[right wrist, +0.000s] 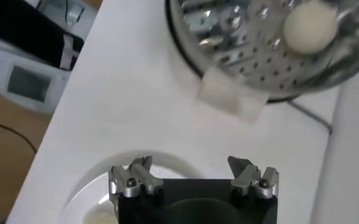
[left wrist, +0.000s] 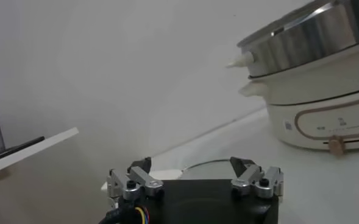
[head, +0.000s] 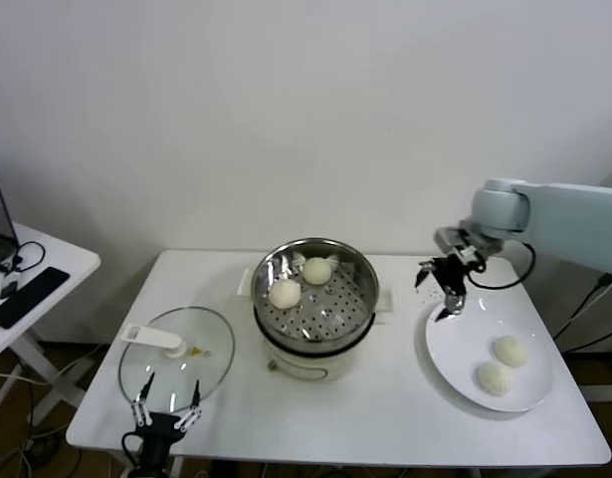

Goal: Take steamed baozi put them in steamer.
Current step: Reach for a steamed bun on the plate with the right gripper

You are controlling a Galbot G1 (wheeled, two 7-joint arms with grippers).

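The steamer (head: 315, 289), a shiny perforated basket on a cream pot, stands mid-table with two steamed baozi (head: 284, 294) (head: 316, 270) inside. Two more baozi (head: 510, 350) (head: 493, 377) lie on the white plate (head: 455, 344) at the right. My right gripper (head: 435, 296) hangs open and empty over the plate's far left rim, between plate and steamer. In its wrist view the gripper (right wrist: 190, 164) faces the plate rim (right wrist: 88, 182), with the steamer (right wrist: 240, 36) and one baozi (right wrist: 310, 24) beyond. My left gripper (head: 168, 403) is parked open at the front left edge.
A glass lid (head: 176, 351) with a white knob lies flat left of the steamer, just ahead of the left gripper (left wrist: 191, 164). A side table (head: 57, 261) with a black device (head: 27, 296) stands at the far left. The wall is close behind the table.
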